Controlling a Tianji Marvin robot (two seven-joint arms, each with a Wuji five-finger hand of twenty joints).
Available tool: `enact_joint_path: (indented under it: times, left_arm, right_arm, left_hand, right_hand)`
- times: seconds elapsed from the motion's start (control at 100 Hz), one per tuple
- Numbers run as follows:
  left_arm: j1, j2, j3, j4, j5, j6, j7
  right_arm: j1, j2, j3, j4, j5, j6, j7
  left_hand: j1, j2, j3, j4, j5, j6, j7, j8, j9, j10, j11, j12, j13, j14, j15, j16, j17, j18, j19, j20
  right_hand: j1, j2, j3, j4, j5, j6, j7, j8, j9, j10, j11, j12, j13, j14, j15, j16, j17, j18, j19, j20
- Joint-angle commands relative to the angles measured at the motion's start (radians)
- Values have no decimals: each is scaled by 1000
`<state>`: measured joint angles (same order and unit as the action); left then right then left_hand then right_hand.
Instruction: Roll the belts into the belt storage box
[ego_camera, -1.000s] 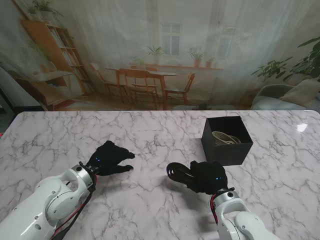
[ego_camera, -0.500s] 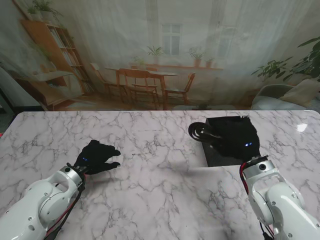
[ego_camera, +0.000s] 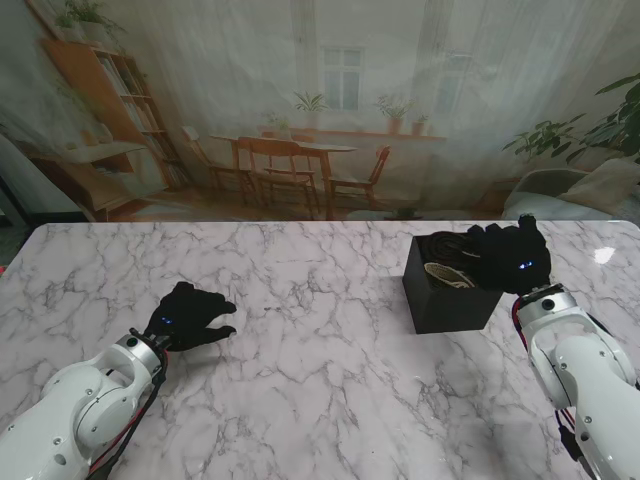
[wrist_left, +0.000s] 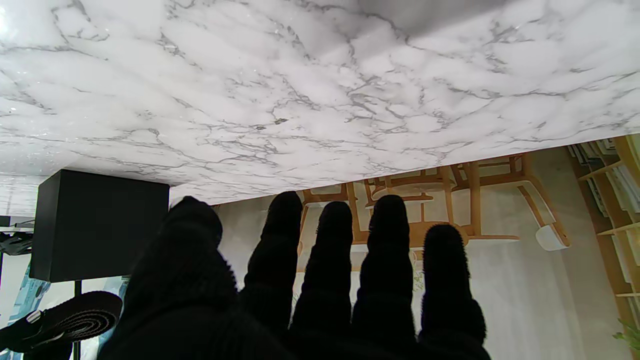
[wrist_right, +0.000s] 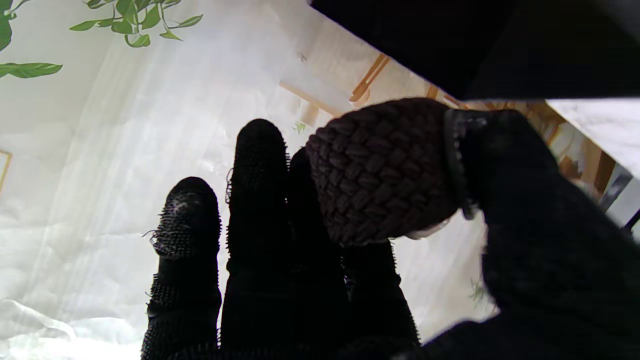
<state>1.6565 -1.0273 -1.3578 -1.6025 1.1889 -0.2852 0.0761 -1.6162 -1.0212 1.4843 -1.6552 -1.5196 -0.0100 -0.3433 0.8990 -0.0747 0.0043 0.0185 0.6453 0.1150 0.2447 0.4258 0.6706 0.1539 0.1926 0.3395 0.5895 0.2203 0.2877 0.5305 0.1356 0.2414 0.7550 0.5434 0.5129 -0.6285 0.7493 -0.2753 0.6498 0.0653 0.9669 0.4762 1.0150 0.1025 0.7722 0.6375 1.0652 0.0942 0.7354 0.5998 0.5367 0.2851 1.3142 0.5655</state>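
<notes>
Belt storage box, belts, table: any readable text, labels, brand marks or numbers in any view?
None.
Belt storage box: plain black walls, no label.
Dark braided belt roll in the right hand: weave only, no brand mark visible.
Light belt in the box: too small to show any print.
Marble table: veining only.
Left hand: black glove, no marking.
</notes>
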Motion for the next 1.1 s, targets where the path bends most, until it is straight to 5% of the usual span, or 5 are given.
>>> enact_joint_path:
  times: [0.0,0.54,0.72,0.87,1.09]
  left_arm:
    - [-1,1,1,4,4,8,-11]
    - [4,0,-7,4,5,13,-1]
    - [-1,1,-2,7,3,12,-5]
    - [-5,0,2,10,0,14,-7]
    - [-10,0,7,16,-2,14,-6]
  right_arm:
    - [35,10,-11,24,-17,13,19]
    - [168,27,-109,172,20,-44,113]
    - [180,20,-122,184,73,-50,128]
    - [184,26,-134,183,46,-54,157]
    - [193,33,-145,187,12,-61,195]
  left_hand:
    - [-18,39,-24,-26,28,-13,12,11,-14,-4,-6,2,-26,-1,-11,-6,-18,41,-4,15]
    - [-18,40,-24,-26,29,-12,14,13,-12,-3,-4,5,-26,-1,-11,-5,-20,41,-6,20]
    - [-18,41,-24,-26,28,-13,14,14,-14,-5,-5,4,-26,-3,-11,-5,-21,40,-8,20]
    - [-18,40,-24,-26,29,-14,14,14,-13,-3,-4,5,-25,-2,-10,-4,-20,41,-7,22]
    - [-18,40,-24,-26,28,-14,14,14,-14,-5,-4,5,-26,-3,-10,-3,-20,41,-7,24]
  right_hand:
    - [125,49,148,36,88,-225,184,34,36,-46,2,17,23,-6,-18,6,8,-7,-7,-11]
    - [105,39,161,20,100,-267,161,5,42,-69,-45,7,21,-28,-75,3,-16,-13,-54,-41]
    - [88,74,130,20,102,-295,115,-37,34,-101,-118,-30,-31,-52,-131,-1,-202,99,-172,-36]
    - [36,91,96,35,45,-269,23,-115,-39,-97,-212,-97,-117,-57,-221,-36,-238,103,-226,-19]
    - [-147,181,75,168,23,-162,-319,16,-200,-56,-293,-176,-254,-35,-328,-111,-283,90,-260,-20]
